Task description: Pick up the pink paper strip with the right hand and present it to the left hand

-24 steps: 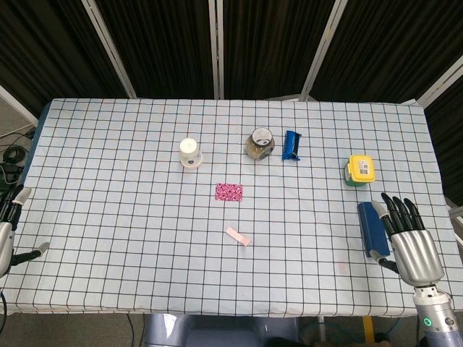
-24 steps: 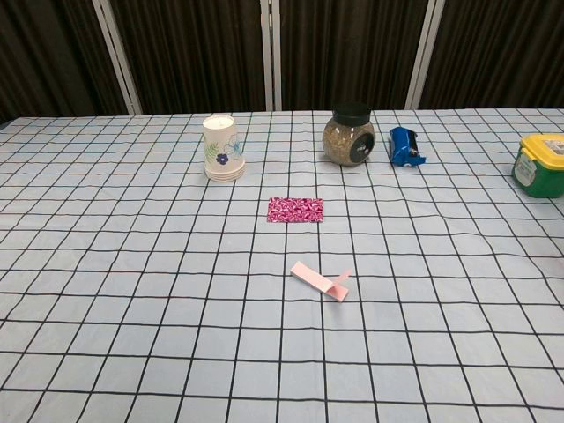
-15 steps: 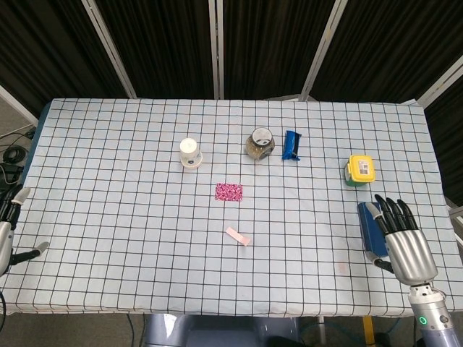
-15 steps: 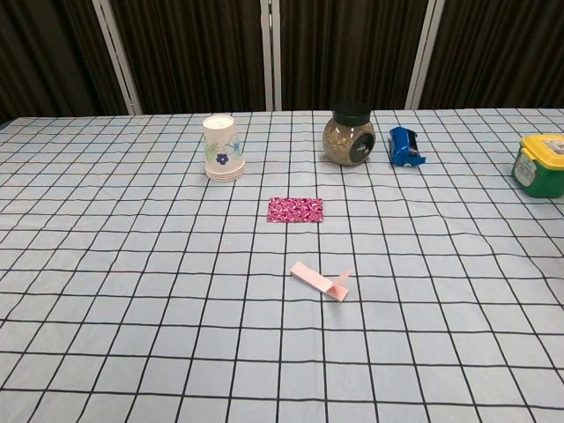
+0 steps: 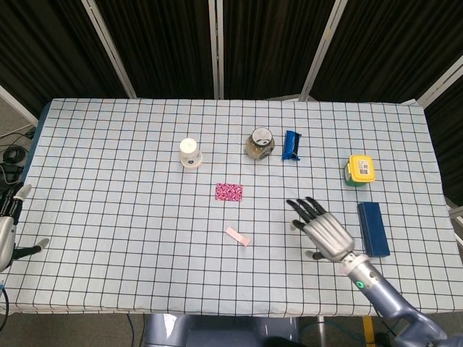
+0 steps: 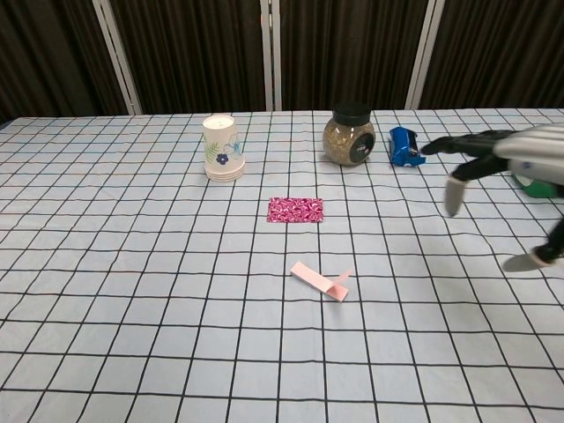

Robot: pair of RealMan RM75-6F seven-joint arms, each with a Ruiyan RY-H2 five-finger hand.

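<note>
Pink paper strip [image 5: 238,236] lies flat on the checked tablecloth [image 5: 108,217], just in front of the magenta patterned card [image 5: 228,191] — one end curls up. Likely featherlight and limp; best pinched at that raised end. Right hand [image 5: 323,232] hovers right of the strip, fingers spread, empty. Left hand [image 5: 9,231] at the cloth's left edge — open, empty.

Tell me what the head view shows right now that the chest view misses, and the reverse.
Only the head view shows the left hand at the table's left edge, the dark blue box and the yellow-lidded container's top. Only the chest view shows the strip's upturned end and the flower print on the paper cup. Both show the right hand, open and apart from the pink paper strip, plus the patterned pink patch, jar and small blue object.
</note>
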